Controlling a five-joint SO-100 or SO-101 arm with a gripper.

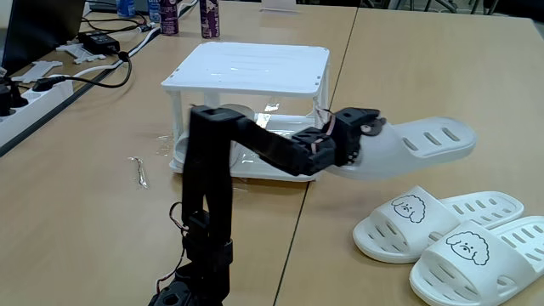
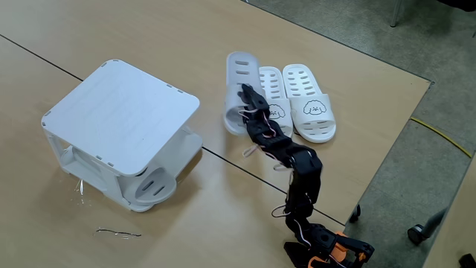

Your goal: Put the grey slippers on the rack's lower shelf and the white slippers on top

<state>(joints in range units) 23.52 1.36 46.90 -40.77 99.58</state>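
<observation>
In both fixed views my gripper (image 1: 364, 129) (image 2: 245, 94) is shut on one grey slipper (image 1: 425, 143) (image 2: 238, 71). It holds that slipper well above the table, to the right of the rack (image 1: 246, 66) (image 2: 119, 112) in the view with the arm in front. The other grey slipper (image 1: 228, 110) (image 2: 152, 186) lies on the lower shelf (image 1: 280, 157) under the bare top. The white slippers (image 1: 442, 217) (image 2: 311, 104), printed with dog faces, lie side by side on the table beside the held slipper. My arm partly covers one of them.
A bent metal wire (image 1: 138, 170) (image 2: 117, 233) lies on the table near the rack. A power strip (image 1: 34, 93), cables and bottles (image 1: 208, 19) sit at the far left and back. The table edge (image 2: 387, 149) runs close behind the white slippers.
</observation>
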